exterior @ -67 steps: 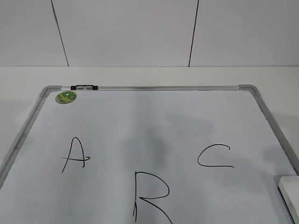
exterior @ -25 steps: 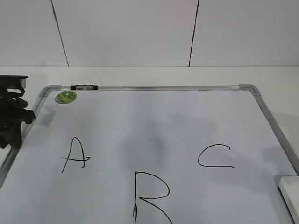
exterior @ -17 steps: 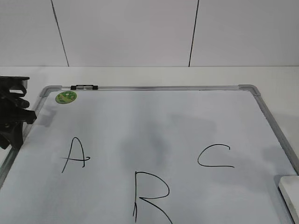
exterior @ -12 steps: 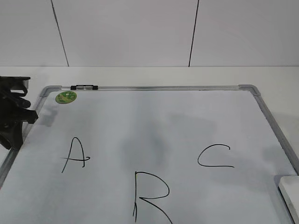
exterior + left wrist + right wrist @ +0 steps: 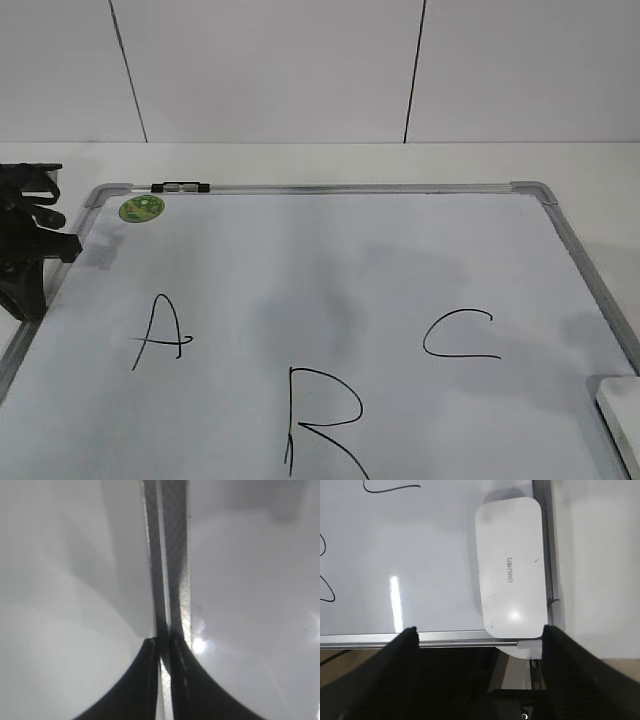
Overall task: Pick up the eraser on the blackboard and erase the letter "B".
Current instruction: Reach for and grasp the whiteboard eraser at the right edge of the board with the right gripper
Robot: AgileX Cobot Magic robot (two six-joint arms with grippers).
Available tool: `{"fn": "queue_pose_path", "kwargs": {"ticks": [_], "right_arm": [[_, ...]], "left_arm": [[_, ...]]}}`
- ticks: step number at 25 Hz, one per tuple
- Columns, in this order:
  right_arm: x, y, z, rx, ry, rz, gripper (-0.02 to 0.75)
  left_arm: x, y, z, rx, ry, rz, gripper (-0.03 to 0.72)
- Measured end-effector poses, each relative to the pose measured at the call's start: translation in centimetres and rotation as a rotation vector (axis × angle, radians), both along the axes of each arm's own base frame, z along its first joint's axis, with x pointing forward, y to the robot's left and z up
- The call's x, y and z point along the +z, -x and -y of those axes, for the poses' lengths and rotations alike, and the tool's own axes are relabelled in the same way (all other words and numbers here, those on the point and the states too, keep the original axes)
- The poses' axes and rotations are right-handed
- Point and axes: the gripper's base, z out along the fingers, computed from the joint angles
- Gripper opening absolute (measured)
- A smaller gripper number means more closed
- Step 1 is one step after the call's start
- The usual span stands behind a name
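Observation:
The blackboard [image 5: 330,240], a white dry-erase board with a silver frame, lies flat. The letter "B" [image 5: 322,420], which looks like an "R", is at the front middle, between an "A" [image 5: 160,332] and a "C" [image 5: 460,335]. The eraser [image 5: 620,420] lies at the board's front right corner. In the right wrist view the eraser [image 5: 510,570] lies flat by the frame, and my right gripper [image 5: 479,630] is open and empty above the board's edge, short of it. My left gripper [image 5: 30,285] is shut and empty over the board's left frame [image 5: 175,555].
A round green sticker [image 5: 141,208] and a black-and-silver clip [image 5: 180,186] sit at the board's far left corner. The white table [image 5: 320,162] surrounds the board, with a white panelled wall behind. A dark gap [image 5: 470,680] lies below the board's near edge.
My left arm came into the exterior view at the left edge and has since barely shifted. The eraser and the letters have not moved.

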Motion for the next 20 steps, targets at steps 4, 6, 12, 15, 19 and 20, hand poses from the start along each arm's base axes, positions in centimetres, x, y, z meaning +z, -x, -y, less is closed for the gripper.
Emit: {"fn": "queue_pose_path", "kwargs": {"ticks": [4, 6, 12, 15, 19, 20], "right_arm": [[-0.6, -0.9, 0.0, 0.000, -0.001, -0.052, 0.612], [-1.1, -1.5, 0.0, 0.000, -0.002, -0.090, 0.645], [-2.5, -3.0, 0.1, -0.001, 0.004, -0.182, 0.670], [-3.3, -4.2, 0.2, 0.004, 0.009, -0.206, 0.670], [-4.4, -5.7, 0.5, 0.000, 0.040, -0.200, 0.670], [-4.7, -6.1, 0.6, 0.001, 0.052, -0.204, 0.670]], "left_arm": [[0.0, 0.0, 0.0, 0.000, 0.000, 0.000, 0.024], [0.0, 0.0, 0.0, 0.001, 0.000, 0.000, 0.024], [0.0, 0.0, 0.0, 0.001, 0.000, 0.000, 0.024], [0.0, 0.0, 0.0, 0.001, 0.000, 0.000, 0.025], [0.0, 0.0, 0.0, 0.002, 0.002, 0.000, 0.024], [0.0, 0.0, 0.0, 0.002, 0.002, 0.000, 0.025]]}}
